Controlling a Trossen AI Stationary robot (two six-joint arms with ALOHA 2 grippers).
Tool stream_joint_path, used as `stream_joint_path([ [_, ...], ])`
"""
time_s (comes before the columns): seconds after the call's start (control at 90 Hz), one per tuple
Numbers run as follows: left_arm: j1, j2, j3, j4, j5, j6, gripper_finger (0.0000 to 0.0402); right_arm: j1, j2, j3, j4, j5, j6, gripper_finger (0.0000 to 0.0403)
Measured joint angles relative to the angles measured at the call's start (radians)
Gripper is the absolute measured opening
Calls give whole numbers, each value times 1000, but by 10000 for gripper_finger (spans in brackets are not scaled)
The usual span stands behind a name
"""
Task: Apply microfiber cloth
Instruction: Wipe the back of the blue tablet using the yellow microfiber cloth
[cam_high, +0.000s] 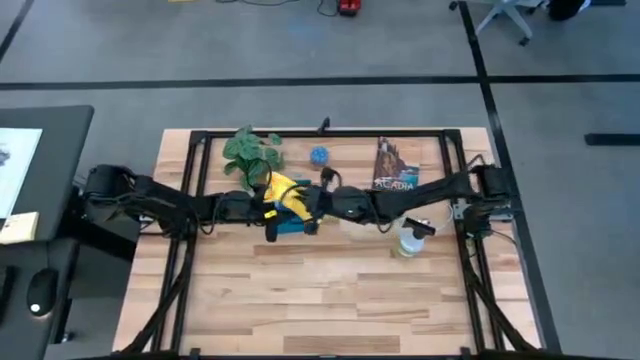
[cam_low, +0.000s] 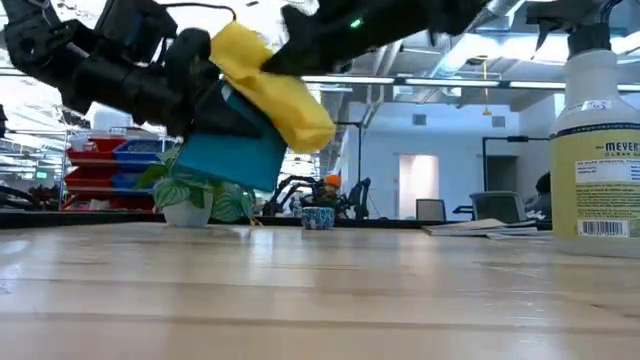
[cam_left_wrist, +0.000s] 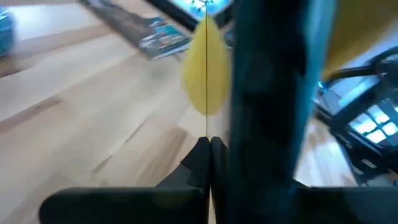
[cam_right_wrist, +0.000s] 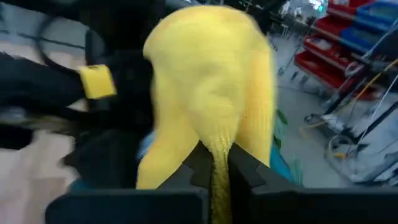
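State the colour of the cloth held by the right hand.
Bright yellow microfiber cloth; clearest in the right wrist view.

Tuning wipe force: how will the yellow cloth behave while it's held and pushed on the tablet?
Likely floppy: the bright yellow microfiber cloth droops in folds from the right gripper. Probably light, lifted clear of the table by one pinch. It may bunch up rather than spread flat against the teal-cased tablet.

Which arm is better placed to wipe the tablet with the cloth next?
Right. The right gripper is shut on the microfiber cloth, draped over the tablet that the left gripper holds raised.
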Motion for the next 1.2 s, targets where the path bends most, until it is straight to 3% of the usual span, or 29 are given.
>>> stream_joint_path([
  [0.178, -6, 4, 16, -16, -7, -3, 11, -7, 71, 102, -156, -1, -28, 3],
  [0.389, -6, 4, 16, -27, 5, 0, 11, 8, 86, 107, -308, -8, -52, 4],
  [0.611, -7, 3, 20, -39, 4, -1, 11, 8, 61, 105, -427, 60, -50, 4],
  [0.9, -7, -3, 25, -59, -6, 3, 11, 25, 10, 99, -508, 281, -45, 4],
  [1.111, -4, -3, 26, -95, 22, 16, 11, 45, -54, 99, -504, 542, -78, 4],
  [1.2, -4, -4, 26, -106, 43, 24, 11, 52, -84, 99, -493, 580, -77, 4],
])
